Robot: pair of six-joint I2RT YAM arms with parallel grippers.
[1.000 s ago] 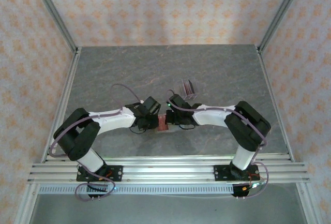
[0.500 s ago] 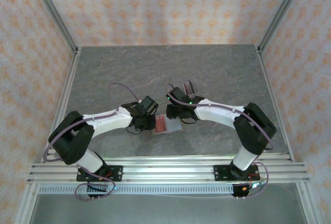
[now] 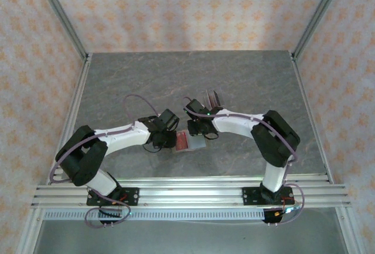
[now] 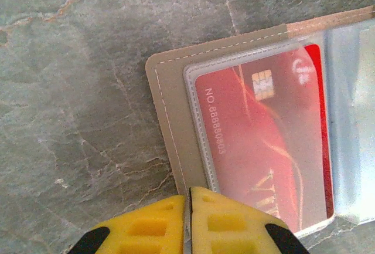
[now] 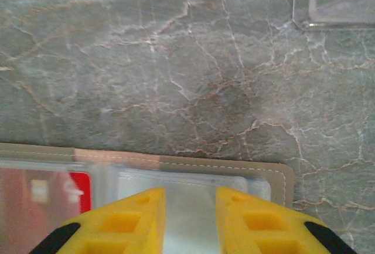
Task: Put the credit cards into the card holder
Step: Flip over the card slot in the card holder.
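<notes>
**Item – card holder** (image 3: 198, 145) (image 4: 173, 125) (image 5: 234, 169): tan wallet with pale stitching, lying open and flat on the grey marbled table (image 3: 234, 78), between the two grippers and near the front rail. Seen from above, its long axis runs left to right, slightly tilted. The inside is pale grey with clear plastic sleeves.

**Contents – credit card** (image 3: 183, 141) (image 4: 263, 148) (image 5: 82, 186): red, seated in the sleeve of the wallet's left half.
- Writing: white "NO. 8888…" along one long edge, later digits unclear.
- Gold chip near one short end, with a small white emblem beside it.
- Large gold letters at the other end, beginning "VI"; the rest is blurred.
- In the left wrist view its long axis runs top to bottom, chip end away from the fingers.

**Left gripper** (image 3: 172, 141) (image 4: 189, 198): yellow fingers pressed together at the wallet's left edge. Whether the edge is pinched between them cannot be told.

**Right gripper** (image 3: 196, 136) (image 5: 190, 198): fingers narrowly apart over the clear sleeve of the right half, nothing visibly held.

**Also present:** clear plastic rack (image 3: 212, 98) (image 5: 340, 2), standing on the table beyond the wallet.
</notes>
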